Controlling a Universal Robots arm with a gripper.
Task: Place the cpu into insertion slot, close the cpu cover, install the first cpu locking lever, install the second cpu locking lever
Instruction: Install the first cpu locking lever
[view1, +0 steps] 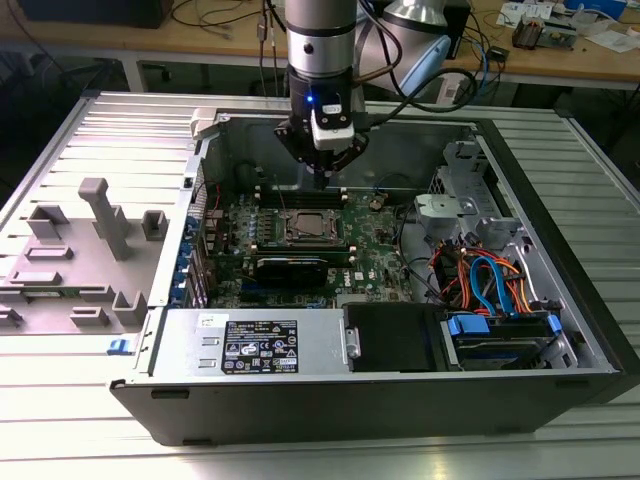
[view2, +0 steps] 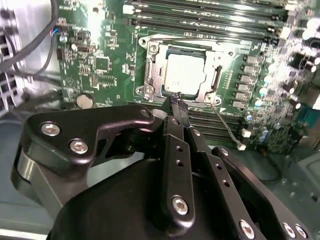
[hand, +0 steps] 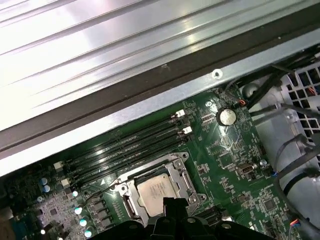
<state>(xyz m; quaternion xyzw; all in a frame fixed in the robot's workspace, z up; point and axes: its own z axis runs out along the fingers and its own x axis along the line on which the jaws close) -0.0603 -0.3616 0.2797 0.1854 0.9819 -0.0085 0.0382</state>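
Open computer case (view1: 400, 405) on the ribbed table, as I see it from my station. The gripper (view1: 322, 168) hangs from the arm over the green motherboard (view2: 95, 65). Its fingers (view2: 176, 150) are drawn together to a single tip with nothing visible between them. In the second wrist view that tip lines up with the edge of the insertion slot (view2: 187, 49) that faces a bank of long black memory slots (view2: 200, 20). I cannot tell whether it touches anything there. The cpu (view2: 185, 75) lies flat in the slot, its dull silver top facing up. The cpu cover (view2: 156, 75) lies down around it as a metal frame, with the chip showing through the cut-out. I cannot tell whether the locking levers are latched. A round coin cell (hand: 226, 117) sits on the board well apart from the socket. In the exterior view a labelled power supply (view1: 250, 345) fills the near side of the case, and blue and orange cables (view1: 490, 280) bunch at the exterior view's right. A grey fixture tray (view1: 80, 260) rests outside the case at the exterior view's left.
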